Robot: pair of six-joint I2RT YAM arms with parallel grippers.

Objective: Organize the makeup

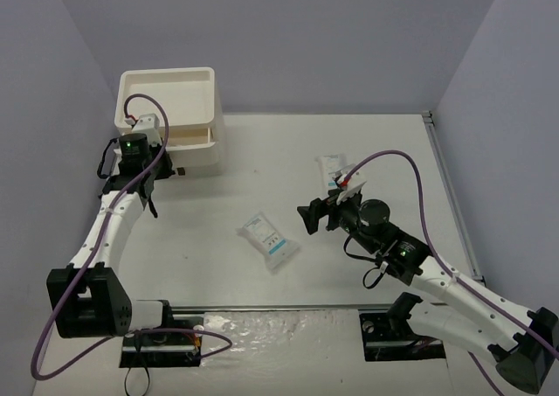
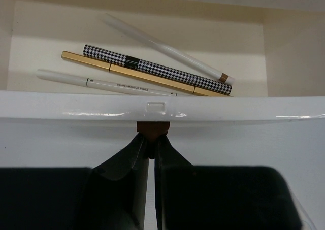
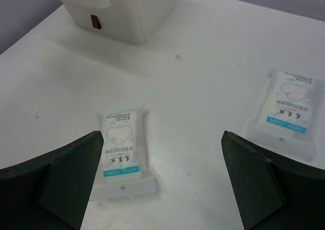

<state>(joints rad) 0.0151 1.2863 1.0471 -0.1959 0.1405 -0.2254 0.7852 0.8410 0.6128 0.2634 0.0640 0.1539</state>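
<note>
Plastic, white and glossy, formed the box (image 1: 214, 107); in its open drawer (image 2: 162, 105) we saw four slim, straight things: a houndstooth pen (image 2: 152, 68), a gold stick (image 2: 91, 61), a white pencil (image 2: 101, 83) and a pale tube (image 2: 162, 46); the left gripper (image 2: 151, 138), level with the drawer front, was clenched on a small brown knob (image 2: 152, 127) under the rim; a flat, soft packet (image 3: 123, 149) and a second packet (image 3: 289, 110) lay apart on the table (image 1: 393, 151); the right gripper (image 3: 162, 179) hovered over them, tilted down, fingers spread wide.

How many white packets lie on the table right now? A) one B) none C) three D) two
D: the middle packet and the far packet both lie flat on the table; no third shows.
</note>
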